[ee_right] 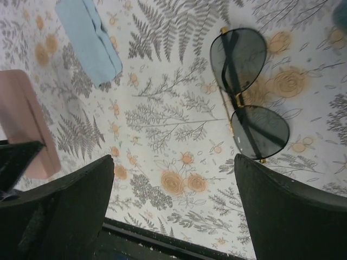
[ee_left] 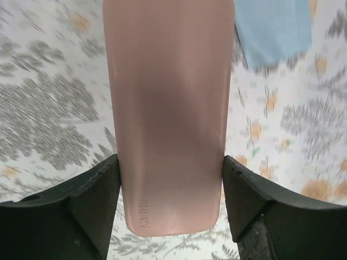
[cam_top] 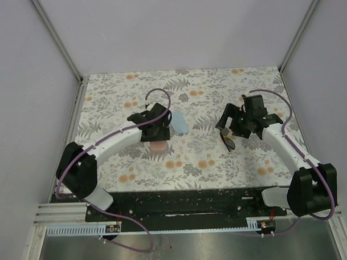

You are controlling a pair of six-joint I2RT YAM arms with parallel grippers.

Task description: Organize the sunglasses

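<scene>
Left pincer (ee_left: 171, 181) clamped on pink case (ee_left: 168, 97) sides, right pincer (ee_right: 173, 184) wide open, empty, dark sunglasses (ee_right: 238, 54) upper right on table (ee_right: 162, 114)

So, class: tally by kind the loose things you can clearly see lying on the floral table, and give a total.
Light blue cloth: 1
Dark-lensed thin-framed sunglasses: 1
Total: 2
</scene>
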